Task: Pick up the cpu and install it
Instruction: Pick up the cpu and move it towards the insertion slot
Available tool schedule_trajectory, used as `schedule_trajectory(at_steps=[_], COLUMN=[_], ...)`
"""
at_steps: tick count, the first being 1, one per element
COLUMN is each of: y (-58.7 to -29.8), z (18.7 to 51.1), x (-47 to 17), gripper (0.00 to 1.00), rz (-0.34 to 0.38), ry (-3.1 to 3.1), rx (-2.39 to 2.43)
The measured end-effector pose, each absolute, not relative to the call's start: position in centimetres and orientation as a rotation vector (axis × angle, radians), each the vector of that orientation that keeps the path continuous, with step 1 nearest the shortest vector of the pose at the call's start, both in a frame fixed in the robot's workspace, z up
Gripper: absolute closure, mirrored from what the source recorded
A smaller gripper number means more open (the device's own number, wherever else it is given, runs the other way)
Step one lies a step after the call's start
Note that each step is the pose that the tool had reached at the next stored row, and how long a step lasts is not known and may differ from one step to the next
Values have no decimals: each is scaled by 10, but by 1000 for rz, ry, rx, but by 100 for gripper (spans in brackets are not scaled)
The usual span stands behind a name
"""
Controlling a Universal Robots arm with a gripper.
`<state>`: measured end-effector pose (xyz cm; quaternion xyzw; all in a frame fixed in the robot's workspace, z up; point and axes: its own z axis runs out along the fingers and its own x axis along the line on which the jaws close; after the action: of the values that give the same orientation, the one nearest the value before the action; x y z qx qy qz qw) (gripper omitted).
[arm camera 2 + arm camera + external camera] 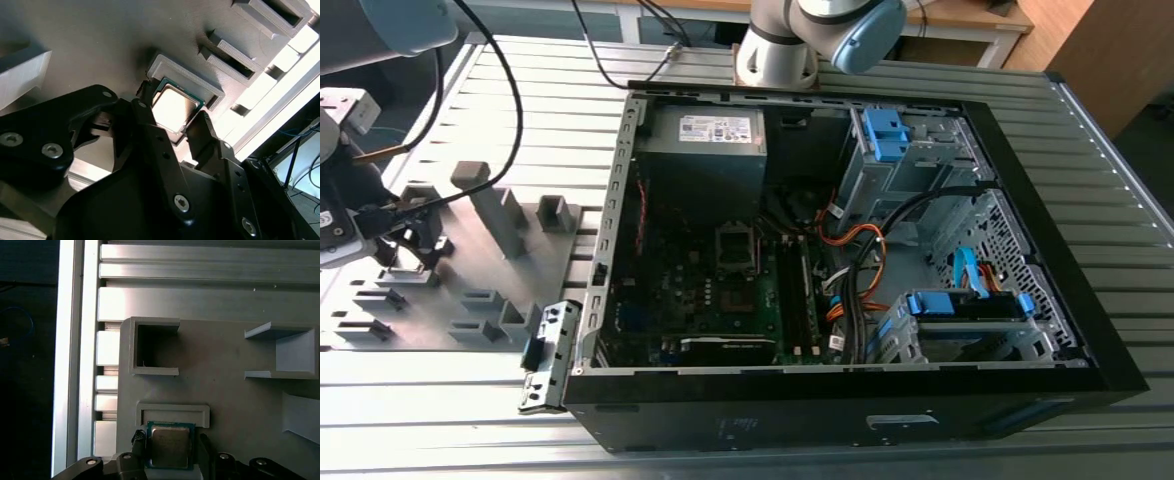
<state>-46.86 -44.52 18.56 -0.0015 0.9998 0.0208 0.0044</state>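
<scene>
We see the cpu (170,444) with a smooth, glossy metal top. The grey holder plate (235,390) looks like matt, faintly rough plastic. The gripper (172,112) is matt black with shiny screws. The bench (1121,170) is ribbed bare metal.

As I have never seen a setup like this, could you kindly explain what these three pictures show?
It is one of two robot arms, working beside an open computer case on a slatted metal table. The exterior view comes from a camera standing off the arm and takes in the whole scene; the grey parts tray lies at that view's left. The two wrist views come from cameras riding on the arm, looking along the gripper. They show the cpu, a small silver square chip, lying in a grey holder on the tray, with the gripper down around it. Whether it is gripped, I cannot tell.
</scene>
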Motion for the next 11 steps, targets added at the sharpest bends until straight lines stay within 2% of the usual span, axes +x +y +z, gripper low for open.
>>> schedule_trajectory(at_steps=[1,11], y=[-445,-445], z=[186,185], x=[-469,-469], gripper=[49,49], rz=[65,65], ry=[3132,3132], rx=[-5,-5])
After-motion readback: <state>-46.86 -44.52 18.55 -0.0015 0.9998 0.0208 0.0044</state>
